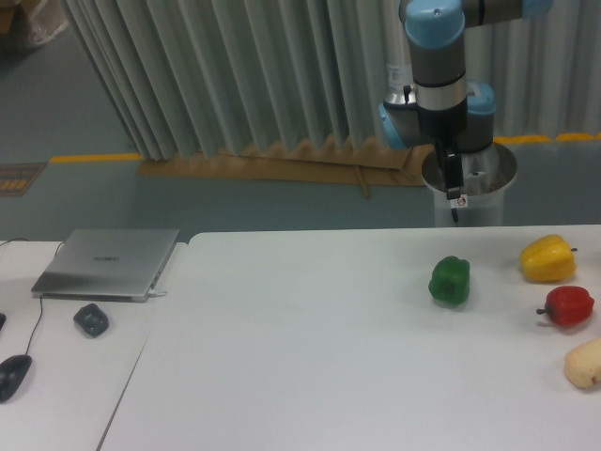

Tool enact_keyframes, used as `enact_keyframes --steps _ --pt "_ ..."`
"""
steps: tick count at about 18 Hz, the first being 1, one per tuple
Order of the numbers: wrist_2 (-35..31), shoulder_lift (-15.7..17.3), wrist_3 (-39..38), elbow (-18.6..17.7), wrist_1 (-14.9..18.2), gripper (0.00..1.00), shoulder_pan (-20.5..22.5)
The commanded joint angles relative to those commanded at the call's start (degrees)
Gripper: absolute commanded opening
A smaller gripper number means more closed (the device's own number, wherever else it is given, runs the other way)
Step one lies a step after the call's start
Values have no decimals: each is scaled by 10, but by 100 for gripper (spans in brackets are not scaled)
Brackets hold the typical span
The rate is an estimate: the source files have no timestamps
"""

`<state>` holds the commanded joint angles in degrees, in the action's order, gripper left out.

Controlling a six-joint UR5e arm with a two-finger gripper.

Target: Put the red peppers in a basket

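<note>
- Red pepper (569,304) sat near the table's (310,338) right edge, just below the yellow pepper (548,259), above a pale item (584,364) at the frame edge.
- Small, glossy, short dark stem pointing left.
- Gripper (453,193) hung well above and left of it, over the far edge; I couldn't tell whether the fingers were spread or together.
- I judged the approach needed a straight descent, fingers clear of the yellow one; green pepper (450,280) was well apart.
- No basket in view.
</note>
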<state>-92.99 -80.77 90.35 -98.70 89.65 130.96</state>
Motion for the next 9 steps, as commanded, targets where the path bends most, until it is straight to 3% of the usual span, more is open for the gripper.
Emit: enact_keyframes --steps 9 --pt "-1 4 0 -8 -2 100 -4"
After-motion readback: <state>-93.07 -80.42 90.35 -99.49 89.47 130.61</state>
